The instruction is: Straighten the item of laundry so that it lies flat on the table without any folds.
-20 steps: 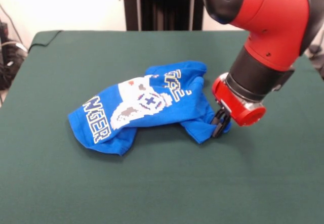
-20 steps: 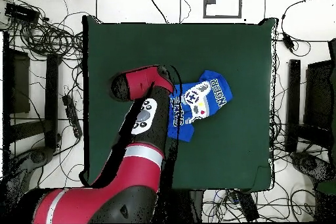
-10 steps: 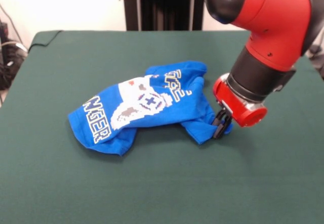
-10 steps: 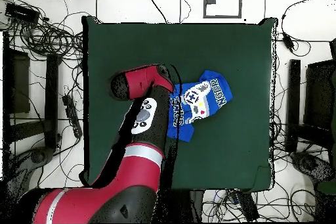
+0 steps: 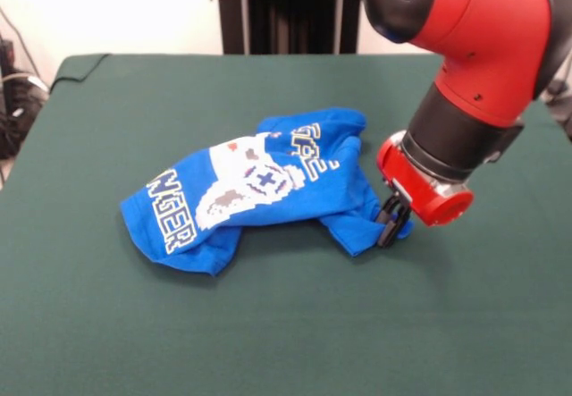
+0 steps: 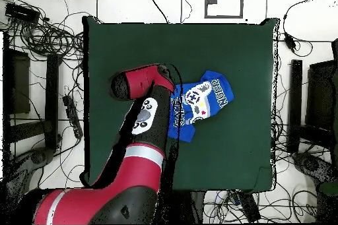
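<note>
The item of laundry is a bright blue T-shirt with white lettering and a controller print. It lies crumpled and folded over itself near the middle of the dark green table. My gripper sits low at the shirt's right end, its black fingers shut on a bunched corner of blue fabric just above the cloth. From overhead, the shirt shows to the right of the red arm. The arm hides the gripper and the shirt's left part on the table.
A black column stands behind the table's far edge. Tangled cables lie on the floor around the table, and dark equipment stands beside it. Wide green cloth surrounds the shirt on all sides.
The arm and gripper have crept slightly to the right with the shirt corner. The rest of the shirt looks unchanged.
</note>
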Available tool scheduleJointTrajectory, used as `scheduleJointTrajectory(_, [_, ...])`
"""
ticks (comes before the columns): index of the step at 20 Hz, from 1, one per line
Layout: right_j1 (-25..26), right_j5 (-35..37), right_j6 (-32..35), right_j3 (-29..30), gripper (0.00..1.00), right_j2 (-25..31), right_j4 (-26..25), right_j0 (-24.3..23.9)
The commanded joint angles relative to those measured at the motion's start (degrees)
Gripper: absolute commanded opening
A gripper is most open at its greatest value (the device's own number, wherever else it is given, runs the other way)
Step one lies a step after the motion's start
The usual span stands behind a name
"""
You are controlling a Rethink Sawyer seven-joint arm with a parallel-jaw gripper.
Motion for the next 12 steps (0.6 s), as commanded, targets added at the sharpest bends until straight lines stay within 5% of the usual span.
scheduleJointTrajectory(1, [4.35, 1.69, -5.56, -0.92, 0.0, 6.48, -1.84, 0.34])
scheduleJointTrajectory(12, [4.61, 4.02, -6.94, -2.84, 0.0, 6.04, -2.03, -0.19])
